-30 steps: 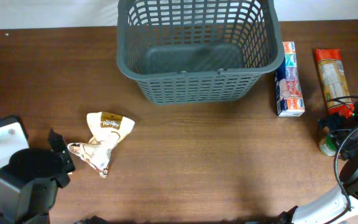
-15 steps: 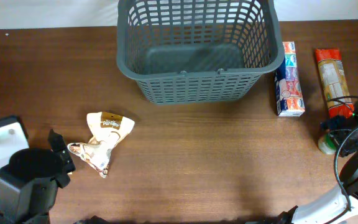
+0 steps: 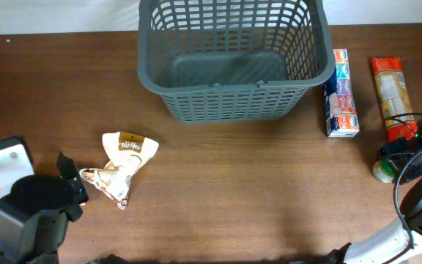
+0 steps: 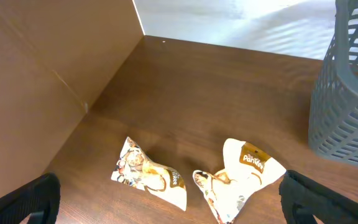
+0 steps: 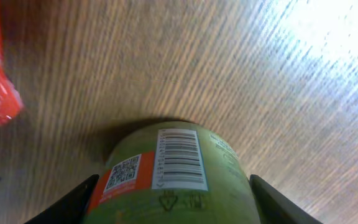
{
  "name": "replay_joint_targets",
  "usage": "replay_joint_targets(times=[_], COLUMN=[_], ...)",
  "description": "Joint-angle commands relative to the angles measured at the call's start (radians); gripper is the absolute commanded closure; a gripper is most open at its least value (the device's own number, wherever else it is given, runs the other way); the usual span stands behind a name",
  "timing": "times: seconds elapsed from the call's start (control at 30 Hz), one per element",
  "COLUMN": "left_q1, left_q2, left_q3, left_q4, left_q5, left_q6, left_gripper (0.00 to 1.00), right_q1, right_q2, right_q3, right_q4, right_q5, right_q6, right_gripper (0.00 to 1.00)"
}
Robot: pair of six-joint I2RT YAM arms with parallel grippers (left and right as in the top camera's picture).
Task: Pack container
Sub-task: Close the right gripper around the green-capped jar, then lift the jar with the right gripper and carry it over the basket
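Grey slotted plastic, the container [image 3: 233,110] stands empty at the far middle of the brown counter [image 3: 233,198]. Just right of the container lies a blue-and-white carton [image 3: 341,95], and further right a red packet [image 3: 390,88]. Nearer than the red packet, the right gripper [image 3: 390,158] is at a green tin [image 3: 379,173]. Left of the container and well nearer lies a cream packet [image 3: 129,152], close to a printed packet [image 3: 105,185], with the left gripper [image 3: 72,182] beside them. The carton and red packet print is too small to read.

From the left wrist, the fingers [image 4: 23,199] are spread wide and hold nothing. The 2 packets lie between them, with the container wall to the right. The cream packet's gold label starts "Pan"; I cannot read the rest.

From the right wrist, the fingers [image 5: 73,200] sit against both sides of the tin, which lies on the counter. I cannot tell if they are pressing on it. Its label shows a barcode, a QR code on an orange band and a triangle mark, but no readable name.

The tin is round and smooth, so a loose hold could let it roll or slip. Carried low, it could catch the container's tall rim and shove it. The red packet lies close and could get nudged. The crumpled packets may fold or come up together.
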Motion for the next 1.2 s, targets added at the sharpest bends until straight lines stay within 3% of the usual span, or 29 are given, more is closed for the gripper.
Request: replay_joint_targets(times=[0.0,0.17,0.37,0.6,0.73,0.9,1.17], left_q1=[-0.003,-0.003,-0.003,-0.003,-0.003,-0.003,-0.003], left_q2=[0.000,0.000,0.000,0.000,0.000,0.000,0.000], left_q3=[-0.001,-0.001,-0.001,-0.001,-0.001,-0.001,-0.001], left_q4=[0.000,0.000,0.000,0.000,0.002,0.002,0.000], left_q5=[-0.003,-0.003,-0.004,-0.003,-0.004,-0.003,-0.003], left_q6=[-0.002,-0.002,-0.002,-0.002,-0.002,-0.002,-0.002], left_gripper=[0.01,0.01,0.01,0.01,0.01,0.01,0.01], right_q1=[0.005,0.006,0.010,0.085,0.230,0.433,0.720], right_q2=[0.003,-0.015,-0.072,-0.150,-0.179,-0.179,-0.158], right_q3=[0.016,0.143,0.422,0.747,0.933,1.081,1.109], right_q4=[-0.029,-0.129,-0.301,-0.360,-0.335,-0.288,-0.144], right_q5=[-0.014,-0.047,-0.085,-0.311,-0.450,-0.460,-0.338], right_q6=[0.005,-0.075,-0.138,-0.312,-0.309,-0.359,-0.496], right_gripper=[0.96,0.96,0.96,0.96,0.96,0.96,0.96])
